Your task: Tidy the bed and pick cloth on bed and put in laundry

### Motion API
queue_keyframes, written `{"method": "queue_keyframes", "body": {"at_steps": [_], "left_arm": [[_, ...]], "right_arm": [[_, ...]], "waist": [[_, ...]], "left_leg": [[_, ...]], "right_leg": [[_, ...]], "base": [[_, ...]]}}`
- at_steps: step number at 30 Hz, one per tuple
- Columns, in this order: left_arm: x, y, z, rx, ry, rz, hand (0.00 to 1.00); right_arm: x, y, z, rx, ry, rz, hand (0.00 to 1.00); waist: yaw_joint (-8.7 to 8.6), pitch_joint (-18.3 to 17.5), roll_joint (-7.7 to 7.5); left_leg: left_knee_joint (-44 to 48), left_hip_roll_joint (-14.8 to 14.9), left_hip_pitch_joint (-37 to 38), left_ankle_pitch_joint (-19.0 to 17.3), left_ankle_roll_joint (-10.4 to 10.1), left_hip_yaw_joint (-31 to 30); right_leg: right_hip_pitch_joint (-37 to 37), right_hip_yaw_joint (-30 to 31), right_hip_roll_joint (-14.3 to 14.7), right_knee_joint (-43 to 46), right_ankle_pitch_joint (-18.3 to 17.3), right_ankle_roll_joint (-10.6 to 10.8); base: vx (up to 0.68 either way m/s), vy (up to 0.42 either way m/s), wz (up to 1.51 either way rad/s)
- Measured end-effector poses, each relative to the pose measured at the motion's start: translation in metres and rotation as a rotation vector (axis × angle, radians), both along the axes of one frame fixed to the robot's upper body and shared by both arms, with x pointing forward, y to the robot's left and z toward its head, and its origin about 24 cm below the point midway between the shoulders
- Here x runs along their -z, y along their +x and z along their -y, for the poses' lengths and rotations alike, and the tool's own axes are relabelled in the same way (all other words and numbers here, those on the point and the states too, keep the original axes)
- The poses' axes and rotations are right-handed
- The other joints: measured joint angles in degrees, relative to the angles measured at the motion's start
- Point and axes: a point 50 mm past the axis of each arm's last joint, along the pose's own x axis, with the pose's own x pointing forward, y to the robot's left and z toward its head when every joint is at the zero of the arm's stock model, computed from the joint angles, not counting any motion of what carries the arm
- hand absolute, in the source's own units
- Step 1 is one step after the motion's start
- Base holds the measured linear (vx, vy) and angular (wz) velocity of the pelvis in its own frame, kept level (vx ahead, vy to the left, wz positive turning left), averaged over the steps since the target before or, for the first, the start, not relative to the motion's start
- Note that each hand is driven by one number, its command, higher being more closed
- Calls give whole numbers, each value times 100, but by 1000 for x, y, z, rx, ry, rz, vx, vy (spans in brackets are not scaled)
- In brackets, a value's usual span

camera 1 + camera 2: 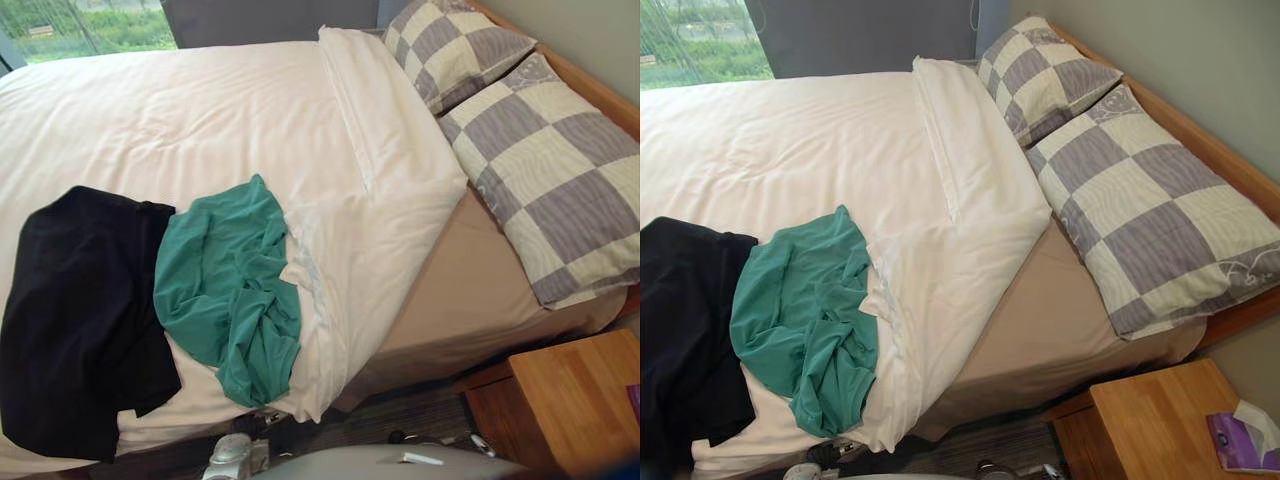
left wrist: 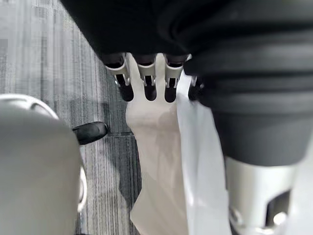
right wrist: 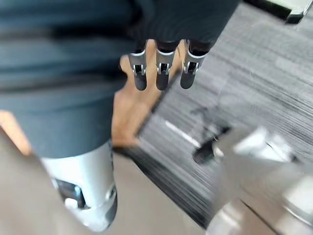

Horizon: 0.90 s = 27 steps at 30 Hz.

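Observation:
A crumpled green cloth (image 1: 232,290) lies on the near side of the bed, on the white duvet (image 1: 200,130). A black cloth (image 1: 80,310) is spread to its left and reaches the bed's near edge. The duvet's top corner is folded back, baring the tan sheet (image 1: 470,290). My left hand (image 2: 146,81) hangs by the bedside with straight fingers and holds nothing; the duvet's hanging edge (image 2: 161,161) shows past them. My right hand (image 3: 164,68) hangs over the grey floor (image 3: 254,73), fingers straight, also holding nothing.
Two grey-and-cream checked pillows (image 1: 560,180) (image 1: 450,45) lean on the wooden headboard (image 1: 1200,140) at the right. A wooden nightstand (image 1: 575,400) stands at the lower right, with a purple tissue box (image 1: 1248,438) on it. A window (image 1: 90,25) lies beyond the bed's far side.

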Motion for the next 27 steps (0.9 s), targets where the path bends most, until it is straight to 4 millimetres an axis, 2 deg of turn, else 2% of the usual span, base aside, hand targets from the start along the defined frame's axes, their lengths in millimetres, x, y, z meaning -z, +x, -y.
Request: {"method": "queue_keyframes", "body": {"at_steps": [1,3,4,5,6,7,9,11,12,14,18,20,22,25,27], "left_arm": [[0,-2,-1,-10,0,-3,0],[1,-10,-2,-21,2,-14,0],[1,-11,-2,-22,3,-15,0],[1,-15,-3,-24,5,-21,0],[2,-17,-3,-26,6,-24,0],[2,-22,-3,-29,6,-35,0],[3,-25,-3,-29,5,-42,0],[3,-30,-3,-25,7,-47,0],[3,-31,-3,-24,6,-48,0],[3,-36,-3,-23,-3,-59,0],[3,-35,-4,-17,-5,-53,0],[3,-35,-5,-16,-2,-53,0],[2,-33,-5,-3,0,-46,0],[0,-28,-5,23,9,-25,0],[0,-31,-6,-9,-1,-26,0]], "right_arm": [[-11,13,15,-32,-74,41,0],[-53,50,57,-104,-305,177,0],[-62,56,64,-110,-349,200,0],[-87,70,82,-126,-462,261,0],[-95,75,86,-134,-497,279,0],[-113,87,93,-147,-573,322,0],[-134,100,100,-163,-660,375,0],[-152,119,99,-175,-717,434,0],[-154,122,99,-179,-726,442,0],[-171,142,91,-224,-773,505,0],[-200,166,83,-339,-880,570,0],[-221,184,76,-392,-938,638,0],[-229,193,72,-422,-965,659,0],[-236,204,64,-481,-984,681,0],[-245,221,47,-553,-1000,720,0]], "waist": [[-14,-6,22],[-80,-47,91],[-81,-54,103],[-69,-73,136],[-69,-77,142],[-83,-80,142],[-87,-116,169],[-82,-131,187],[-76,-131,189],[-69,-134,194],[-58,-133,184],[-25,-126,160],[57,-122,151],[69,-114,136],[131,-89,101]], "left_leg": [[-1,-2,-9,0,0,-2],[-2,-6,-69,4,8,-31],[-3,-6,-74,5,9,-35],[-4,-3,-82,7,11,-58],[-4,-3,-85,7,11,-75],[-4,-3,-120,9,14,-158],[-3,-3,-194,15,19,-227],[-2,-13,-285,30,27,-341],[-2,-14,-292,30,27,-344],[0,-37,-343,32,30,-449],[1,-99,-461,61,71,-644],[1,-138,-483,76,90,-699],[0,-170,-508,100,104,-808],[0,-210,-666,176,137,-985],[-2,-229,-682,207,155,-1083]], "right_leg": [[-6,-5,-3,-1,2,0],[-33,-48,-12,-12,5,0],[-34,-56,-12,-18,5,0],[-34,-78,-6,-37,5,-1],[-35,-103,-6,-45,5,-1],[-26,-179,-7,-58,-1,-1],[-43,-254,-9,-66,-10,0],[-35,-351,-8,-71,-12,4],[-38,-356,-8,-72,-12,4],[-31,-455,-12,-75,-16,9],[-36,-635,-63,-75,-17,13],[-24,-695,-96,-74,-17,15],[-10,-769,-125,-59,-30,35],[-33,-981,-165,-41,-37,46],[-23,-1028,-184,-21,-37,47]], "base": [[-44,-9,4],[-40,-12,8],[-17,-13,8],[-10,-12,6],[-15,-19,17],[-5,-18,24],[23,-15,25],[58,-12,22],[69,-8,17],[46,-3,17],[26,8,25],[5,13,14],[-7,6,15],[-32,0,38],[-44,2,19]]}}
